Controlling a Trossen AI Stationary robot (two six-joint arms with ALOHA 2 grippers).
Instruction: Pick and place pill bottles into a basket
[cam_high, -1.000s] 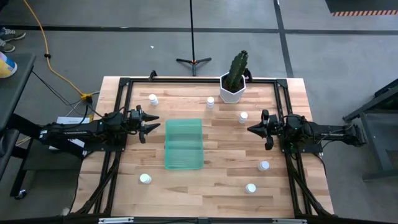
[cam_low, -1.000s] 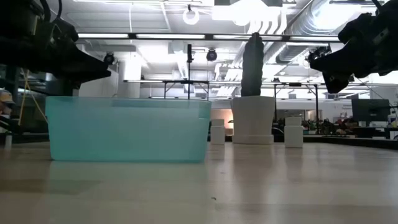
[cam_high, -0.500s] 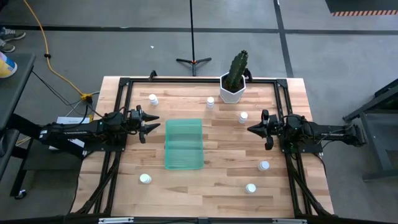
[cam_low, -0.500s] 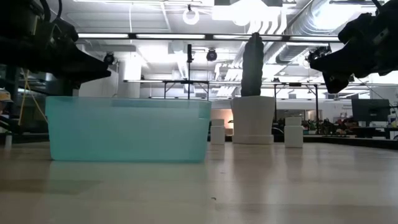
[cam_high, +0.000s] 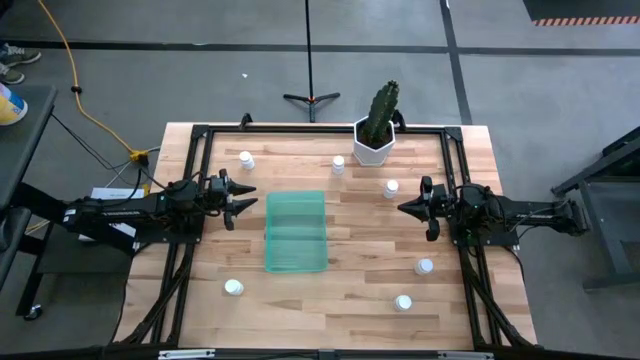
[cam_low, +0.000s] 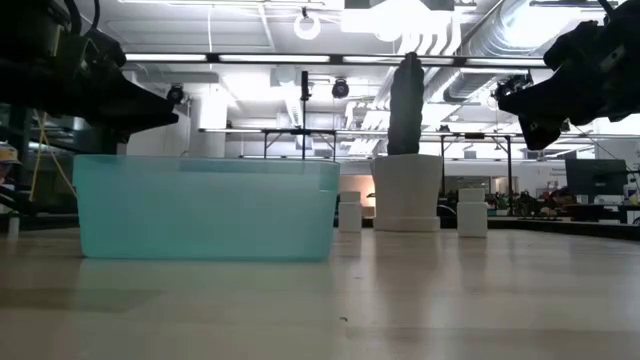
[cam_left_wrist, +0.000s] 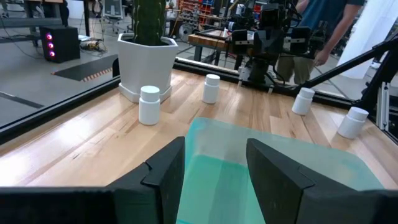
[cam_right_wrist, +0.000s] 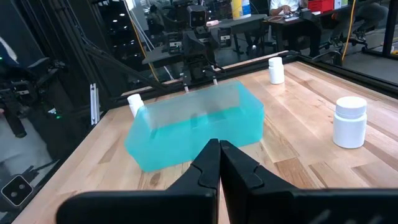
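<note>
Wooden table (cam_high: 340, 290) under workshop lights, cactus pot (cam_high: 372, 146) at the far edge; green basket (cam_high: 295, 232) at centre, no bottles visible inside; six pill bottles (cam_high: 391, 188) standing scattered on the wood, well apart from the basket, none lifted; left gripper (cam_high: 243, 204) hovering just beside the basket's left wall, fingers (cam_left_wrist: 168, 168) spread apart, holding nothing; right gripper (cam_high: 408, 207) hovering right of the basket, near one bottle, fingers (cam_right_wrist: 208, 163) pressed together, empty; task seemingly not begun, every bottle left to move.
</note>
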